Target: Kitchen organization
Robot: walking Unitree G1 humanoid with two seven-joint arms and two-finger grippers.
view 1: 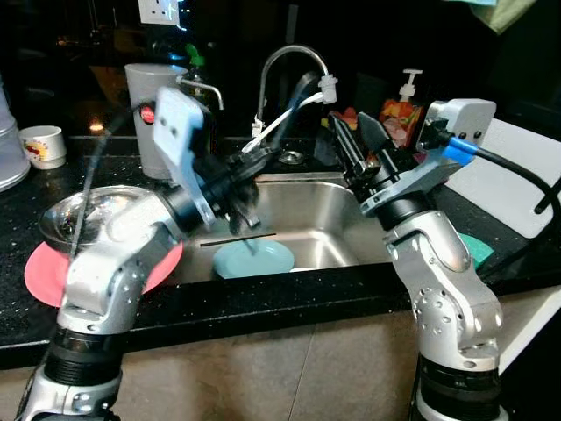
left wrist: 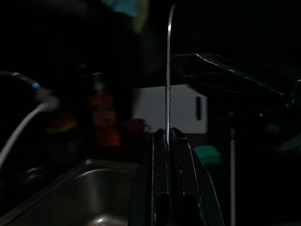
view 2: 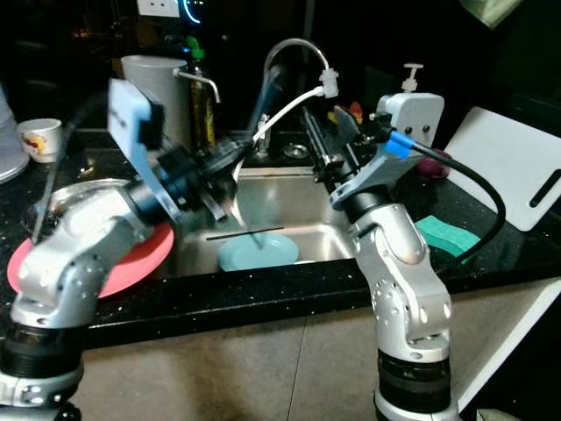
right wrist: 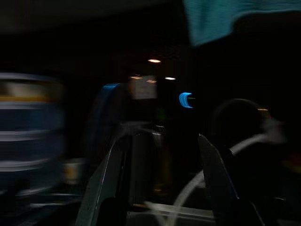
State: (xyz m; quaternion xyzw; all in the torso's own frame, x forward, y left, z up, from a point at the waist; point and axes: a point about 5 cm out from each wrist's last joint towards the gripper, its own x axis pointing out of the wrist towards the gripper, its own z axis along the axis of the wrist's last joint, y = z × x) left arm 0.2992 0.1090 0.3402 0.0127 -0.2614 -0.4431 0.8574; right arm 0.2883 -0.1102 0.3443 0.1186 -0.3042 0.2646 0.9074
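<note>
- Steel-looking thin blade (left wrist: 168, 70), seen edge-on in the left wrist view, is pinched between the closed fingers of the left gripper (left wrist: 168, 136); it looks like a knife or a flat utensil, type uncertain.
- Left gripper (view 1: 245, 189) hovers above the stainless sink (view 1: 307, 215), high over a light-blue plate (view 1: 253, 259) lying in the basin.
- Right gripper (view 1: 358, 145) sits at the sink's back right, near the faucet (view 1: 289, 66); fingers spread, holding nothing.
- Risk: the grip is narrow and on a thin edge, so the blade could pivot or slip and drop onto the plate.
- Risk: both arms crowd the basin; a swing could strike the faucet or its white hose (view 1: 285, 118).
- Counts: one blue plate; one pink plate (view 1: 44, 272) on the counter (view 1: 263, 298) under one steel bowl (view 1: 83, 210); two cups (view 1: 42, 145); one green sponge (view 2: 447, 232); one white cutting board (view 2: 513, 167); one soap dispenser (view 1: 405, 105).
</note>
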